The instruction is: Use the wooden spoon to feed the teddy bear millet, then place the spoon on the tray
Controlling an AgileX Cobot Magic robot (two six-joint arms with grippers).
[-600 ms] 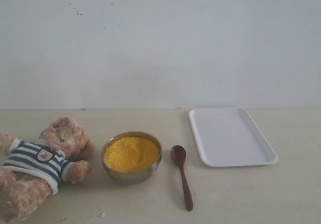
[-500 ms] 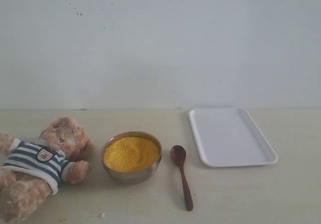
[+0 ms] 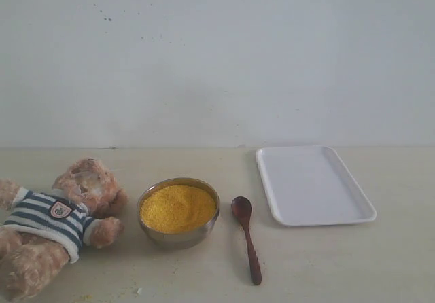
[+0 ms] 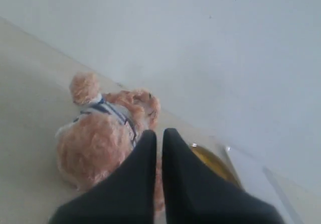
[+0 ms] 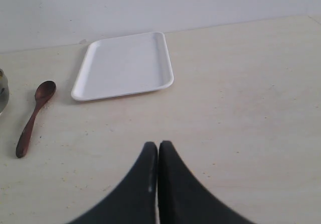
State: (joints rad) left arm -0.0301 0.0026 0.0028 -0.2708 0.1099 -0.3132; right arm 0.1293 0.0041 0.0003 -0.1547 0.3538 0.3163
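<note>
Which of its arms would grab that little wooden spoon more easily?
The right, probably. The wooden spoon lies in view of the right tool, beside the tray. The left tool faces the teddy bear, on the bowl's far side.

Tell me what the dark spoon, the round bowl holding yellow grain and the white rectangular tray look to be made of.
The small dark reddish-brown spoon looks wooden, smooth with a slight sheen: warm brown, one piece. The small round bowl seems steel: grey, shiny, reflective wall. The flat white rectangular tray is probably plastic: uniform white, rounded moulded rim.
</note>
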